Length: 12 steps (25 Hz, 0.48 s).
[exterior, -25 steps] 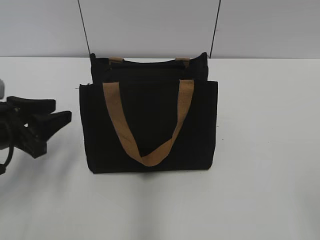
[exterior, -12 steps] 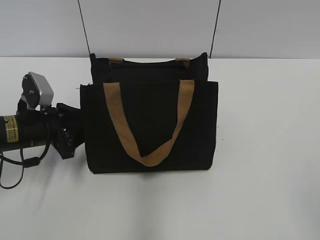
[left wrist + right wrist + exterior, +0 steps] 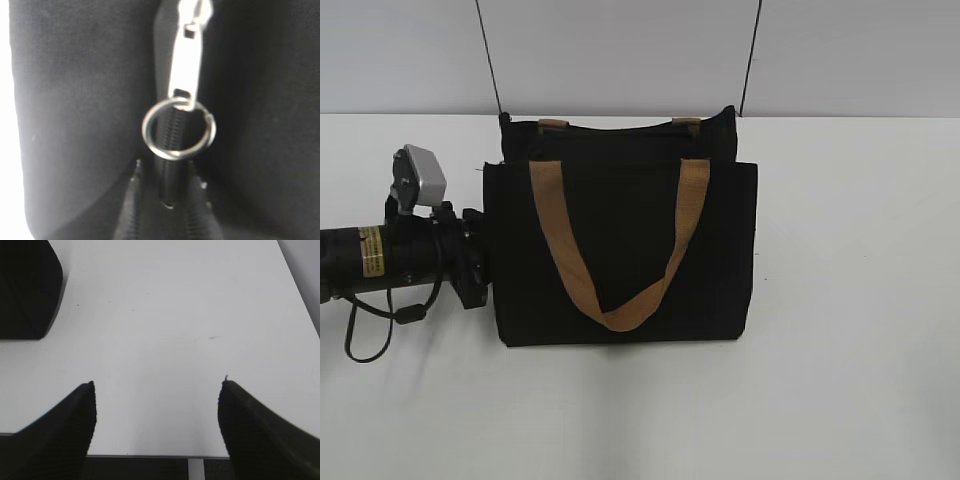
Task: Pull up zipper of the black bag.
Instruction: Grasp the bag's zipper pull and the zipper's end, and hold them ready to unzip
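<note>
The black bag (image 3: 620, 250) stands upright on the white table with its tan handle hanging down the front. My left gripper (image 3: 480, 262) presses against the bag's left side in the exterior view, fingertips hidden by the bag. In the left wrist view the silvery zipper pull tab (image 3: 186, 60) with a metal ring (image 3: 178, 129) hangs on the black zip line. My left fingertips (image 3: 165, 167) sit just below the ring, narrowed to either side of the zip line, not on the tab. My right gripper (image 3: 156, 390) is open and empty over bare table.
The white table (image 3: 850, 300) stretches around the bag. A corner of the bag (image 3: 25, 290) shows at the top left of the right wrist view, and the table's edge (image 3: 150, 456) lies just below the right fingers. Two thin black cables (image 3: 488, 60) run up the back wall.
My left arm has moved right from the left edge up against the bag's left side. The bag and right arm have not moved.
</note>
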Each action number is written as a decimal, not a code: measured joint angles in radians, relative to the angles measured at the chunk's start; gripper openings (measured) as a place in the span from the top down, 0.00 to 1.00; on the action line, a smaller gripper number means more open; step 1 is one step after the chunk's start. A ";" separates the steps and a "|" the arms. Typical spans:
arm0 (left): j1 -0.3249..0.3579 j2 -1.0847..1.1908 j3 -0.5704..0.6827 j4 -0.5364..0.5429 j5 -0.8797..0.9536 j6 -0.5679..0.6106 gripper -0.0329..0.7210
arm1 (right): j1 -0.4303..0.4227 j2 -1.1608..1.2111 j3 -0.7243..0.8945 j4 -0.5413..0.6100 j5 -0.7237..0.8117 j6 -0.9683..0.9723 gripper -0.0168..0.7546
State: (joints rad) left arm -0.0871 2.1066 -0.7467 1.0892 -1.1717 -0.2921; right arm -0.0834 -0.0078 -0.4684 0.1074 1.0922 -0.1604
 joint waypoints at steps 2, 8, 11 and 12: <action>-0.011 0.009 -0.010 0.000 0.000 -0.005 0.80 | 0.000 0.000 0.000 0.000 0.000 0.000 0.23; -0.017 0.011 -0.010 0.000 0.002 -0.008 0.92 | 0.000 0.000 0.000 0.000 0.000 0.000 0.23; -0.012 -0.008 -0.001 -0.007 0.011 -0.008 0.92 | 0.000 0.000 0.000 0.000 0.000 0.000 0.23; -0.007 -0.025 0.006 -0.013 0.017 -0.008 0.92 | 0.000 0.000 0.000 0.000 0.000 0.000 0.23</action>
State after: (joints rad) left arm -0.0938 2.0816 -0.7403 1.0761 -1.1550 -0.3000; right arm -0.0834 -0.0078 -0.4684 0.1074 1.0922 -0.1604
